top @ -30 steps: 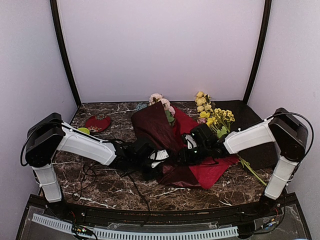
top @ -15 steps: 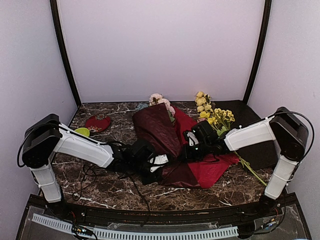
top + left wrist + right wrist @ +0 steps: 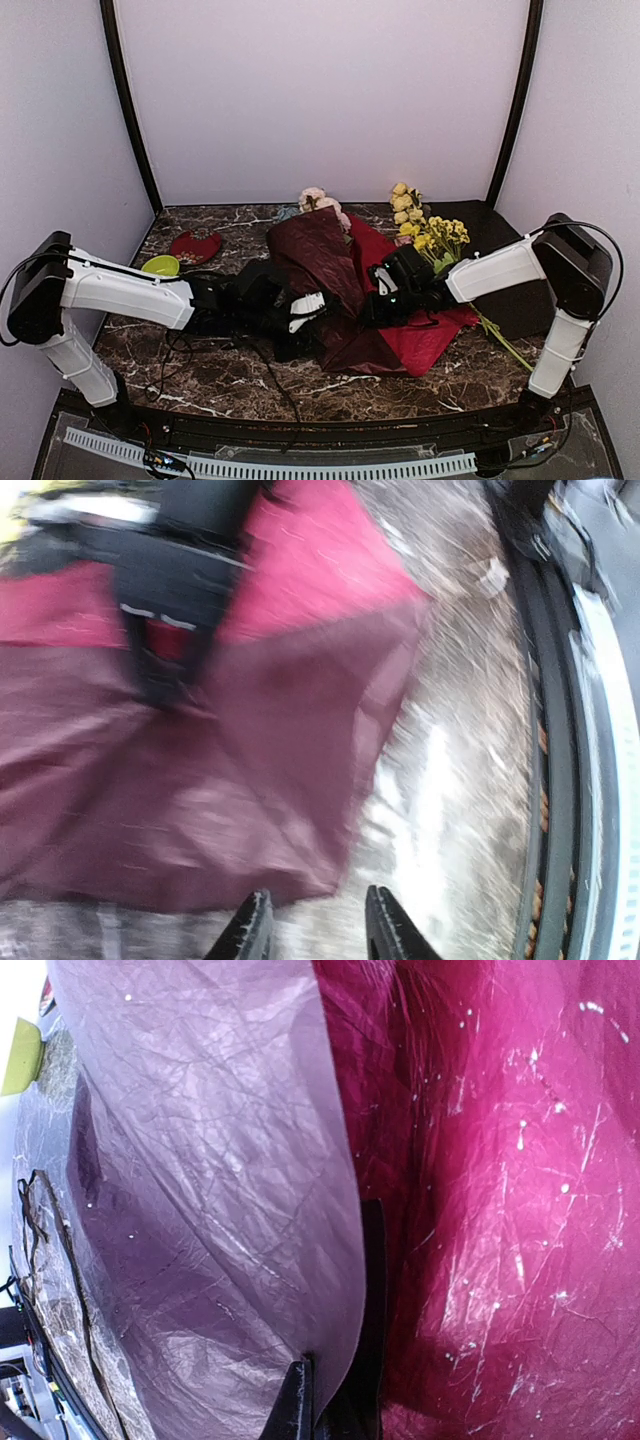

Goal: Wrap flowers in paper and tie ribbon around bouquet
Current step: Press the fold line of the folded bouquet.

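Where the paper point(image 3: 325, 265) is heaped across the middle of the marble-patterned table point(image 3: 220, 375), the flowers point(image 3: 318, 200) are partly covered by its dark burgundy fold, and pink and white heads are seen at the far end and yellow ones on the right. The right gripper point(image 3: 330, 1390) is clamped tight on that fold's edge. The left gripper point(image 3: 318, 928) is held partly open with nothing between its fingers, just short of the paper's near corner, though that view is blurred. A small yellow-green bowl point(image 3: 160, 265) is set toward the table's left side; its contents cannot be told.
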